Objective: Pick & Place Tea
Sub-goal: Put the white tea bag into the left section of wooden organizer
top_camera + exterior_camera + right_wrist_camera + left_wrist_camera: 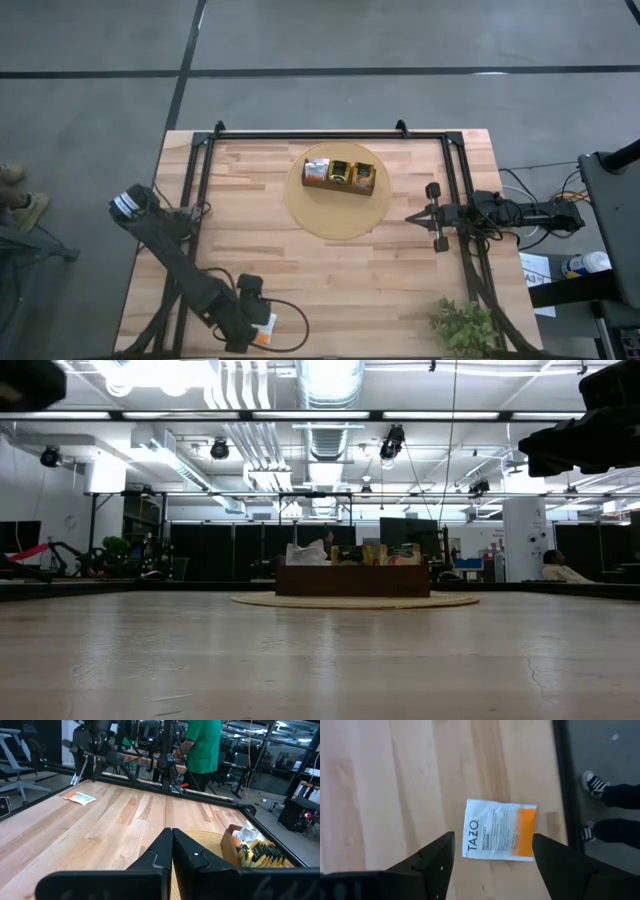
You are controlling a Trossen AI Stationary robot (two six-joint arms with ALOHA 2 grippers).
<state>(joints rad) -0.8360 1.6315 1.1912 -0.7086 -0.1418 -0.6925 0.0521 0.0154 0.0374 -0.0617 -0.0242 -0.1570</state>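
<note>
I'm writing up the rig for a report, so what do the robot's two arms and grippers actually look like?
Both arms are dark, almost black, built of slim jointed links. The left gripper has two flat, angular, wedge-shaped black fingers; a black cable loops beside that arm. The right gripper has matching matte black fingers, with black cabling bundled along its arm.

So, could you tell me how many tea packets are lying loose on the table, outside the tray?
1: a white-and-orange packet at the table's near-left edge, between the left gripper's open fingers. The rest sit in the wooden tray on the round mat; none seem hidden.
</note>
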